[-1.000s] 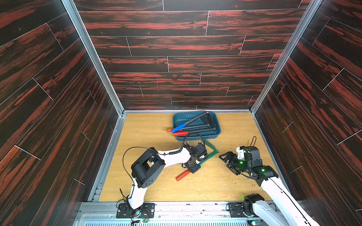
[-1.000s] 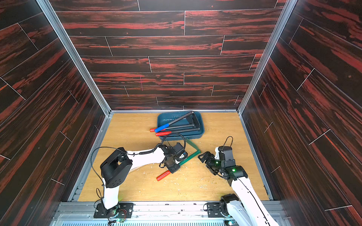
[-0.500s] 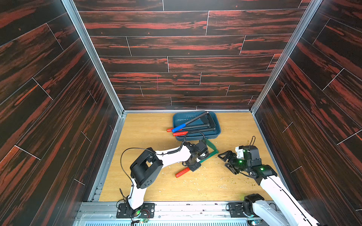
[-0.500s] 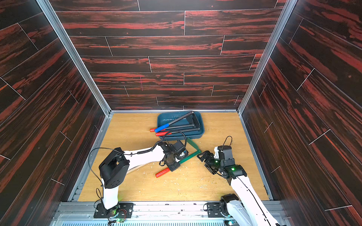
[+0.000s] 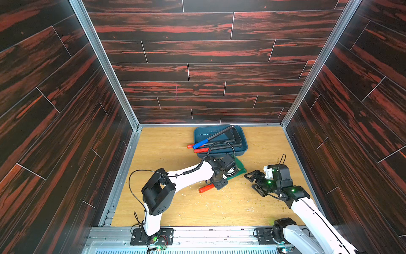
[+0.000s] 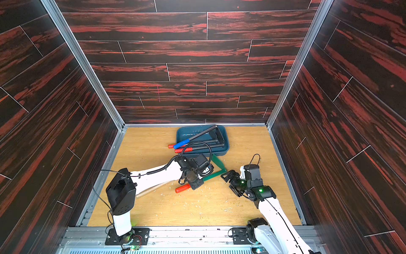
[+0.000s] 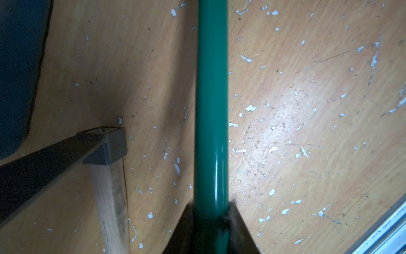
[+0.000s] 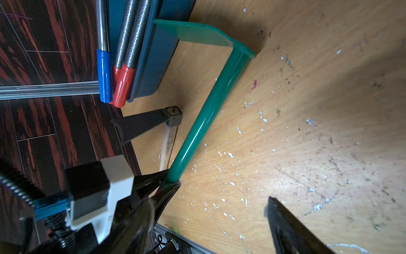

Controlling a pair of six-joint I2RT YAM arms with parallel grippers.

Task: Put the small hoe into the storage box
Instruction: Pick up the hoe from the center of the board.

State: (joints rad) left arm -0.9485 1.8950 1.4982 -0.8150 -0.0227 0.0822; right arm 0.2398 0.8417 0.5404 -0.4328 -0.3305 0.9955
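The small hoe has a green shaft (image 7: 211, 110), a green blade (image 8: 197, 33) and a red grip (image 5: 206, 188) (image 6: 182, 188). My left gripper (image 5: 220, 184) (image 6: 194, 183) (image 7: 211, 224) is shut on the shaft near the red grip. The blade (image 5: 240, 165) stands just in front of the storage box (image 5: 243, 140) (image 6: 226, 143), a dark teal tray at the back of the table; whether it touches the box is unclear. My right gripper (image 5: 252, 182) (image 6: 228, 182) (image 8: 208, 224) hangs open and empty to the right of the blade.
Three long tools lie in the storage box (image 8: 149, 66), their blue grip (image 5: 200, 144) and red grips (image 5: 201, 150) sticking out over its left rim. A wooden-handled tool (image 6: 149, 190) with a grey head (image 7: 105, 145) lies under my left arm. Dark walls enclose the table.
My left gripper has shifted a little toward the back with the hoe, and the red grip end has moved with it. The right arm has stayed still.
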